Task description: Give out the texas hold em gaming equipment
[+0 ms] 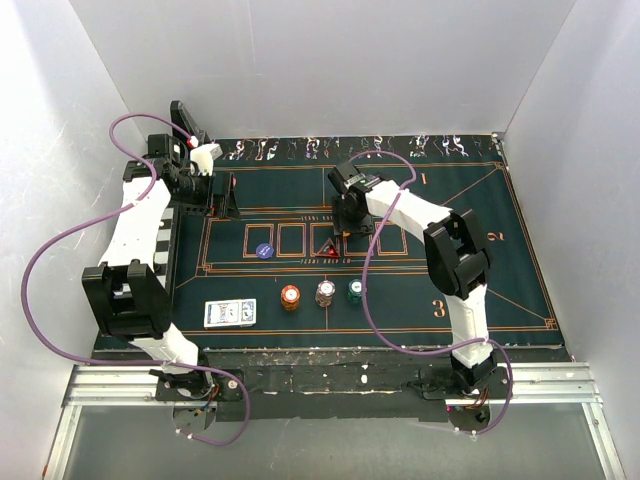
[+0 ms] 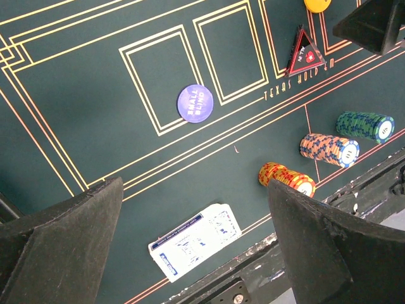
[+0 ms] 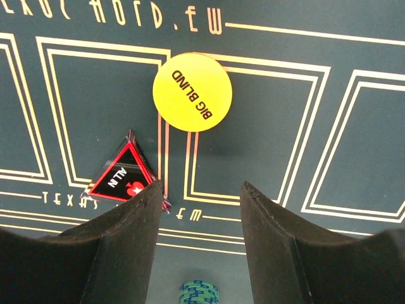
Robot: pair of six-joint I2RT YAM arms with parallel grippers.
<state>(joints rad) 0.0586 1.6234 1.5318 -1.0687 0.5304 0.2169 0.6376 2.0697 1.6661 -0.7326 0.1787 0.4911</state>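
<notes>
My left gripper [image 1: 220,198] is open and empty, high over the mat's far left; in its wrist view [image 2: 193,189] the jaws stand wide apart. Below it lie a blue-backed card deck [image 2: 195,240], a blue "small blind" disc [image 2: 195,102], and orange [image 2: 286,178], white [image 2: 329,149] and teal [image 2: 365,126] chip stacks. My right gripper [image 1: 343,236] is open and empty, low over the mat's middle [image 3: 201,190]. The yellow "big blind" disc [image 3: 192,92] lies just beyond its fingertips. The red triangular marker [image 3: 120,174] sits beside its left finger.
The dark green mat [image 1: 400,280] covers the table between white walls. A chequered board [image 1: 165,240] lies at the left edge under my left arm. From above, the deck [image 1: 230,313] and chip stacks [image 1: 325,292] line the near side, and the blue disc [image 1: 264,251] is left of centre.
</notes>
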